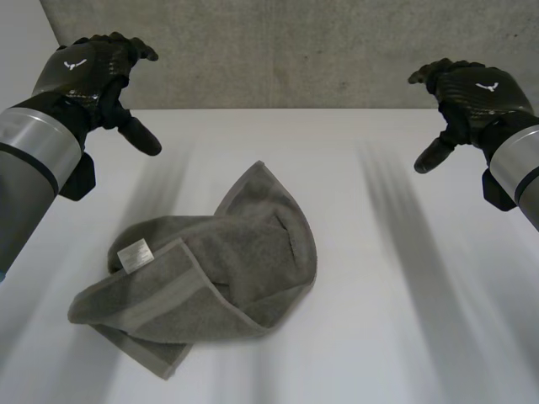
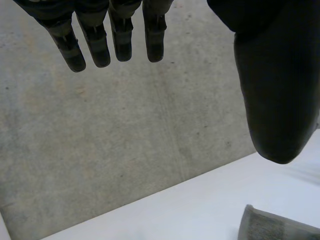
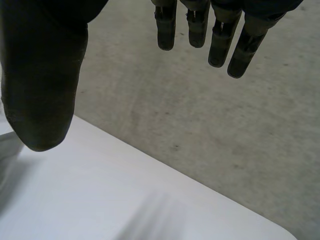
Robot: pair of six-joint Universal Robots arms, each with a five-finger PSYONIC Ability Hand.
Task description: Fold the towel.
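On the white table [image 1: 404, 337], a little left of the middle and toward the near side, lies one grey towel [image 1: 210, 269], loosely bunched with one layer lapped over another and one pointed corner reaching toward the far side; a single small white label [image 1: 135, 255] shows on its left part. Two black hands hover well apart from it: the left hand [image 1: 88, 71] over the far left of the table, the right hand [image 1: 472, 93] over the far right. Each has relaxed, spread fingers [image 2: 122, 40] and grasps nothing. A grey concrete surface [image 1: 295, 42] lies beyond the table's far edge
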